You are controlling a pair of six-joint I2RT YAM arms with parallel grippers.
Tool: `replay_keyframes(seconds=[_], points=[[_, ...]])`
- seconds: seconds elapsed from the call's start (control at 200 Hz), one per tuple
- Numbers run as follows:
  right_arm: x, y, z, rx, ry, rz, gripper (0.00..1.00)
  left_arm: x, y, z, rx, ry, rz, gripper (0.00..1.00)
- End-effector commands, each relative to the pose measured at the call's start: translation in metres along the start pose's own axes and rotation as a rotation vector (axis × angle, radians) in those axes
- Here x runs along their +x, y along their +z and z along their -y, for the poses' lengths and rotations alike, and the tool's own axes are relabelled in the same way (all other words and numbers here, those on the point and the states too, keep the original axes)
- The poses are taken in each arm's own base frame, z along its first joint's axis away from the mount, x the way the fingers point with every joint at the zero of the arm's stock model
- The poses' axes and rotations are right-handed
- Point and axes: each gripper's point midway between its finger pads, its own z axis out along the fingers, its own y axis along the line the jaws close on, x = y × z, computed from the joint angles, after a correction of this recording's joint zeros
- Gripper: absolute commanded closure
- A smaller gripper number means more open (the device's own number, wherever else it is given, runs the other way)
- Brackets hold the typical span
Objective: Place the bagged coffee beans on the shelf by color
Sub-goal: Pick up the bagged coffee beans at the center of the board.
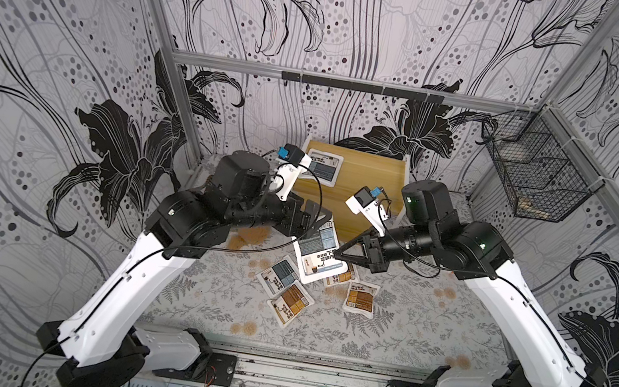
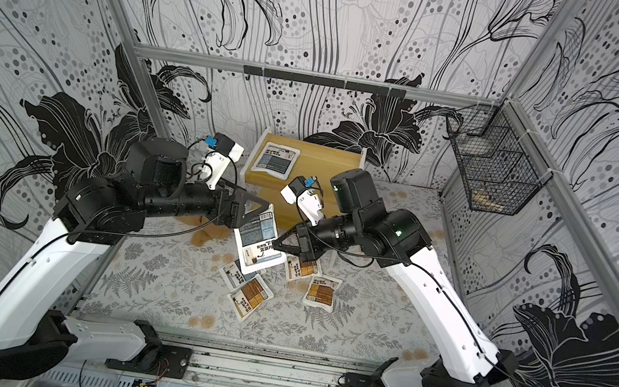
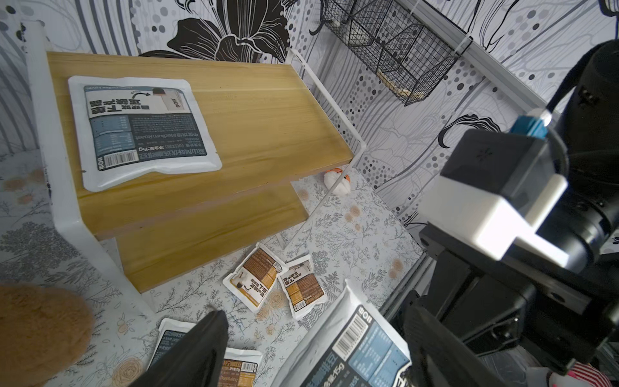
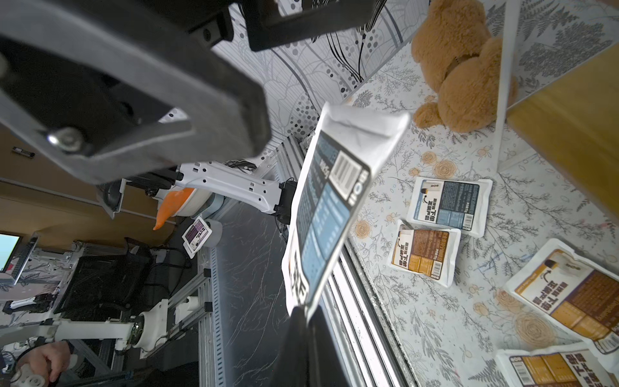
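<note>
A blue-panel bag of coffee beans [image 1: 318, 248] hangs in the air above the table, and my right gripper [image 1: 337, 254] is shut on its edge; the pinch shows in the right wrist view [image 4: 303, 311]. My left gripper [image 1: 310, 220] is open, its fingers standing wide on either side of the bag's other end [image 3: 355, 348]. Another blue bag [image 1: 324, 168] lies flat on the top board of the shelf [image 1: 370, 170]. On the table lie one blue bag [image 1: 280, 275] and three brown ones [image 1: 291, 301], [image 1: 359, 298], [image 1: 340, 277], the last partly under the held bag.
A brown teddy bear [image 4: 459, 63] sits on the table left of the shelf, under my left arm. A small white-and-orange toy [image 3: 338, 179] lies by the shelf's right legs. A black wire basket [image 1: 534, 171] hangs on the right wall.
</note>
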Motion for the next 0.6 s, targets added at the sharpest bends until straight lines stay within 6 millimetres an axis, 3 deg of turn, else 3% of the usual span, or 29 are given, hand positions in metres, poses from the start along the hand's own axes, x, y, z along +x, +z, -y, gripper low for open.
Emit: replay_keyframes(seconds=[0.0,0.195,0.29,0.456,0.596], points=[[-0.001,-0.005,-0.012,-0.036,-0.058,0.014,1.0,0.004,0.007,0.02,0.134,0.037,-0.046,0.19],[-0.003,-0.006,-0.015,-0.043,-0.067,0.019,1.0,0.017,0.021,0.019,0.171,0.02,-0.099,0.31],[-0.003,-0.005,-0.014,-0.039,-0.068,0.016,1.0,0.019,0.024,0.017,0.189,0.006,-0.1,0.47],[-0.004,-0.002,-0.01,-0.032,-0.062,0.011,1.0,0.015,0.022,0.014,0.188,-0.008,-0.083,0.56],[-0.004,0.0,-0.006,-0.019,-0.058,0.01,1.0,0.015,0.022,0.011,0.181,-0.018,-0.079,0.74]])
